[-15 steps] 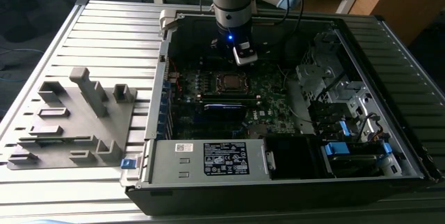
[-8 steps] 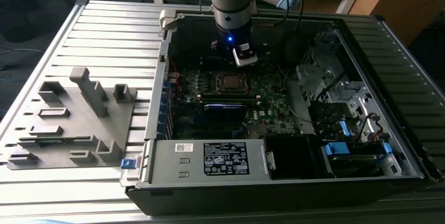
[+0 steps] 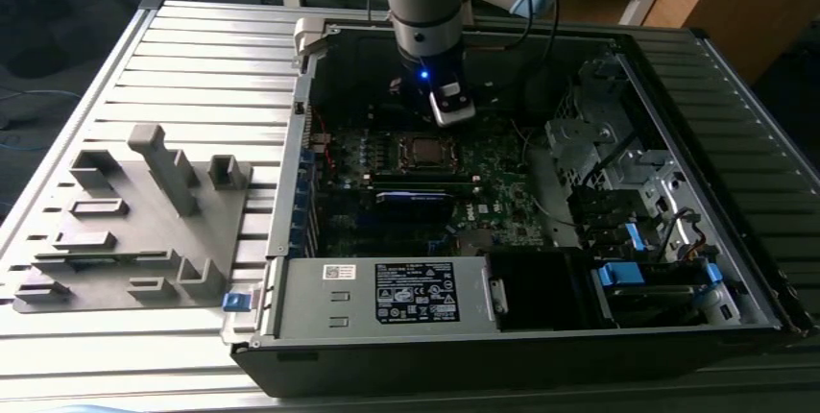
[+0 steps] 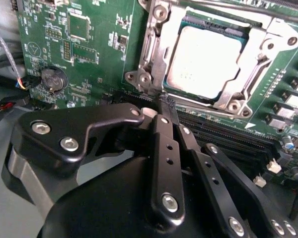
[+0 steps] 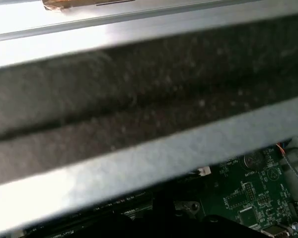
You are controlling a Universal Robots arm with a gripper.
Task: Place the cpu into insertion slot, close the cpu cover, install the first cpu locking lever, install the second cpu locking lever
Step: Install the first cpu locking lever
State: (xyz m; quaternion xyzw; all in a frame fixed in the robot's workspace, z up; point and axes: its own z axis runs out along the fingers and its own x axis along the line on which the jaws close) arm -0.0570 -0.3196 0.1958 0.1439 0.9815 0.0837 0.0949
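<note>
In the second wrist view the black hand (image 4: 167,103) has its fingers pressed together; whether the tips pinch anything is hard to make out. They end at the edge of the silver cpu cover (image 4: 156,47), which lies flat around the pale square cpu (image 4: 203,59) seated in the insertion slot (image 4: 216,24). Green circuit board (image 4: 89,44) surrounds it. In the exterior view the open computer case (image 3: 513,360) stands on a slatted metal table (image 3: 192,58) beside a grey fixture (image 3: 129,221).

Grey fixture tray (image 3: 144,232) beside computer case (image 3: 513,367)
</note>
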